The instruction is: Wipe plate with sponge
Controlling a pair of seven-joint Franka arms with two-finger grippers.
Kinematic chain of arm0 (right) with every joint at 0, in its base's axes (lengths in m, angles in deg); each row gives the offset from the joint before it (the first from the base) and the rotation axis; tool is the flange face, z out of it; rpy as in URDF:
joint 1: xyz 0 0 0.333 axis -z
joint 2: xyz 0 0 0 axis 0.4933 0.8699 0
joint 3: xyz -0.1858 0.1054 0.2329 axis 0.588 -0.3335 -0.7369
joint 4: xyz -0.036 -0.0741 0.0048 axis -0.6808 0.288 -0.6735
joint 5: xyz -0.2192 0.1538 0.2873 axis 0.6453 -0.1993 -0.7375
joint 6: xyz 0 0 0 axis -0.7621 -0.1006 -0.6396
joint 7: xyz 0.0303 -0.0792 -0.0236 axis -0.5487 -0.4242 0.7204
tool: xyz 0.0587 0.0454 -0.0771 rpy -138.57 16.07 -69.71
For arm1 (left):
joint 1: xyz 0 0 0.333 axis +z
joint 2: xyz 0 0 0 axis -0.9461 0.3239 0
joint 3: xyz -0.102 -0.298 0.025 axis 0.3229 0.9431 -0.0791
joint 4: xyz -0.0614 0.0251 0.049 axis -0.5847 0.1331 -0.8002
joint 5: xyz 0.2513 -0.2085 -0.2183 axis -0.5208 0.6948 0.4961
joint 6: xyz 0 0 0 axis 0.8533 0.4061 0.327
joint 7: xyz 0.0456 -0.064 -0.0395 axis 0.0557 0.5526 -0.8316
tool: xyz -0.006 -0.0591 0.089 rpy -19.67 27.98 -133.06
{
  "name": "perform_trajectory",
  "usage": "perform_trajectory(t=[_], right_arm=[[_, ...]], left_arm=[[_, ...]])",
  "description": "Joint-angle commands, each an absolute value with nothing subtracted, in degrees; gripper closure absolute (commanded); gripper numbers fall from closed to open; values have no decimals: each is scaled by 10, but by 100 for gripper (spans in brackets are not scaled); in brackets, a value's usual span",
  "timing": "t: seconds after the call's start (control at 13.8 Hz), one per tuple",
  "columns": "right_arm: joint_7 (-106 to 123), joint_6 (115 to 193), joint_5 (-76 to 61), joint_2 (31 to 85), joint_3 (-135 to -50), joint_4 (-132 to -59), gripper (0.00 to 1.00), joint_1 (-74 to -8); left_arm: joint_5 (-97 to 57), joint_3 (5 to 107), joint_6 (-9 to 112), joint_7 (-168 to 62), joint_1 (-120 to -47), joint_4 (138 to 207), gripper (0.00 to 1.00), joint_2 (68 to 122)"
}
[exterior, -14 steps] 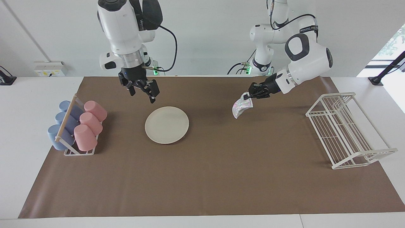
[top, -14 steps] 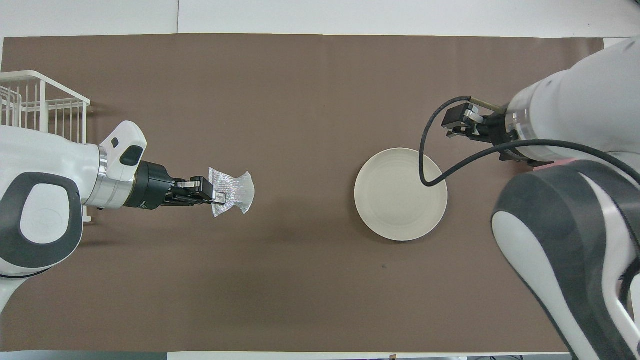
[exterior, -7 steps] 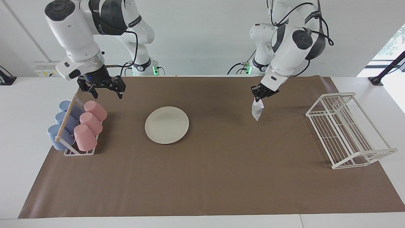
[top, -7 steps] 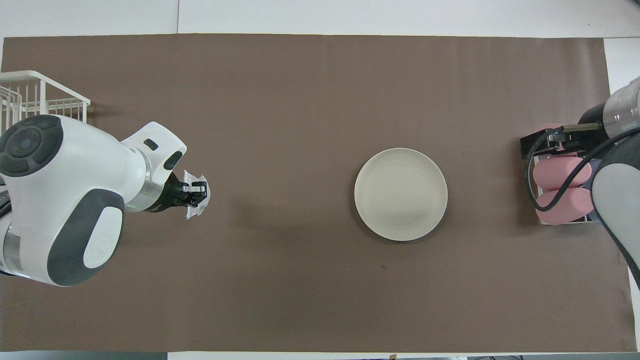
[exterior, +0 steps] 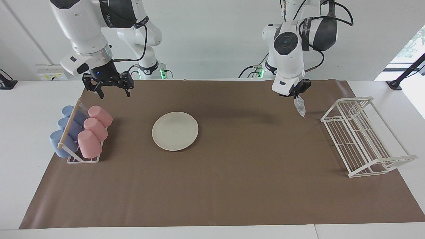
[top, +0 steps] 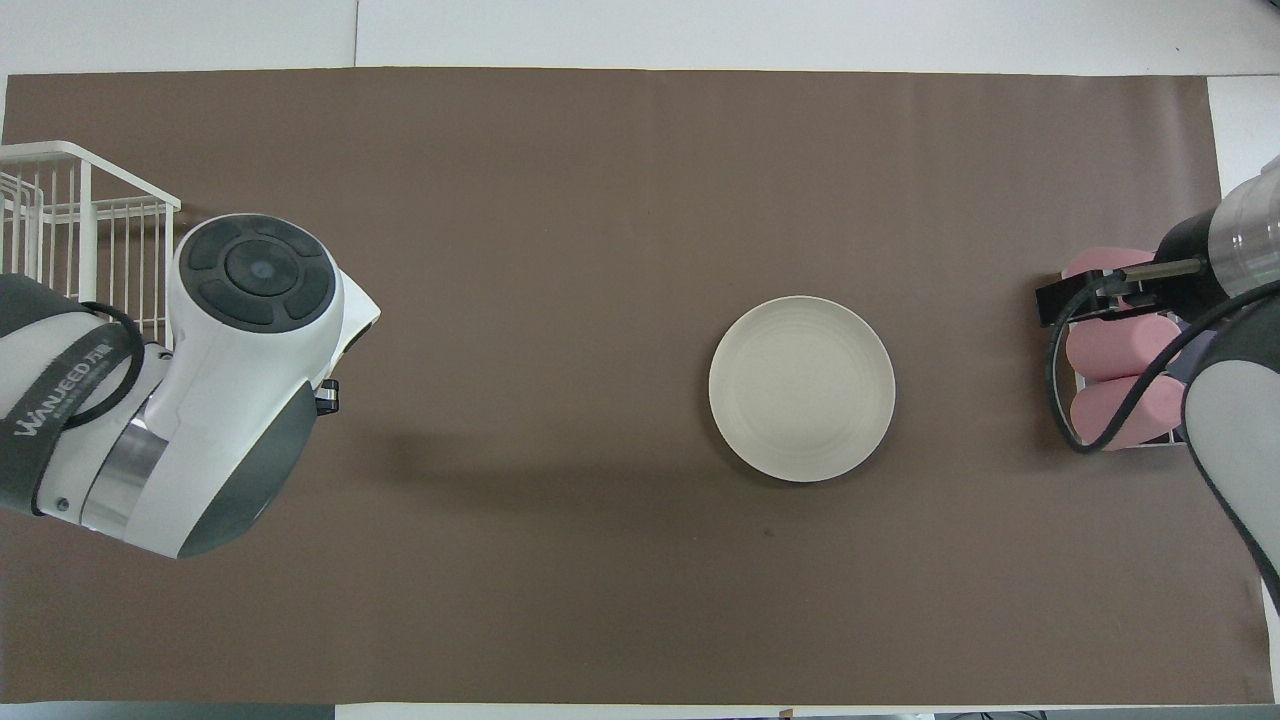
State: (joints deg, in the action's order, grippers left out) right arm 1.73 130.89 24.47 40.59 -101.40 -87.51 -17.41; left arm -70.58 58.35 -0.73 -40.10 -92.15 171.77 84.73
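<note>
Left gripper (exterior: 296,95) is pinched shut on the top of the sponge (exterior: 300,107), which hangs limp from it over the brown mat (exterior: 232,186), up in the air toward the left arm's end, just beside the white wire rack (exterior: 362,136). Plate (exterior: 175,130) sits flat on the mat around mid-table, somewhat toward the right arm's end, well apart from the sponge and untouched. Right gripper (exterior: 108,87) waits with jaws spread wide, empty, over the mat's robot-side edge next to the cup rack (exterior: 79,134) of pink and blue cups. Risks as I read them: grip is only on a small bit of floppy mesh, so a fast swing to the plate could shake it loose or let it drag. Plate isn't held by anything, so a sideways wipe will likely push it across the mat. A dangling pad may also fold under rather than lie flat on contact. Overhead view hides the sponge under the left arm's wrist.
</note>
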Motion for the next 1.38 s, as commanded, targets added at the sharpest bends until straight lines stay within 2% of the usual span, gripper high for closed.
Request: perform_trajectory(t=[0.0,0.29,0.51,0.73,1.02,1.31], right_arm=[[11,1295,249,405,-932,-865,0,-254],[-35,1249,247,404,-931,-851,0,-247],[-47,1252,247,396,-931,-852,0,-244],[-63,1250,240,384,-931,-850,0,-244],[-55,1228,231,373,-895,-857,0,-244],[-2,1270,222,372,-845,-901,0,-235]], left_arm=[[-809,577,-65,-386,-941,1695,100,887],[-948,577,-116,-386,-955,1693,100,927],[-1042,577,-161,-386,-958,1664,100,992],[-1087,573,-144,-386,-934,1614,100,1053],[-1140,572,-73,-386,-883,1613,100,1074],[-1132,573,-19,-386,-842,1615,100,1077]])
